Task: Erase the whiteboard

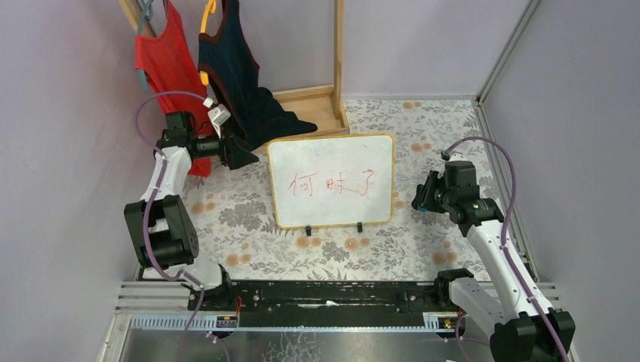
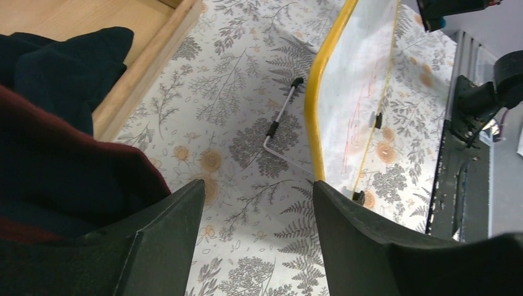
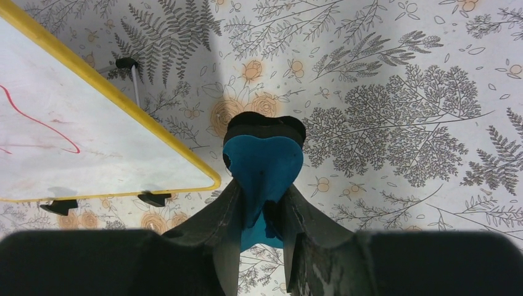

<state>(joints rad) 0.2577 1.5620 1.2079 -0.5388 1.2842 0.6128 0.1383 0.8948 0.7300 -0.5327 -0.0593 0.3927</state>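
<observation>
Blue eraser (image 3: 263,161) sits pinched in our right gripper (image 3: 262,192); the whiteboard (image 1: 332,162) stands to its left, red characters showing; our left gripper (image 2: 258,191) hangs spread and empty beyond the board.

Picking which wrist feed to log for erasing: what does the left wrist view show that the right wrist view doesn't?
Left wrist only: the open left gripper, a dark navy garment, a light-wood base, the black mounting rail. Right wrist only: up close, the right gripper shut on a blue heart-shaped eraser. Both: the yellow-framed whiteboard with red marks, its thin wire stand, floral cloth.
</observation>
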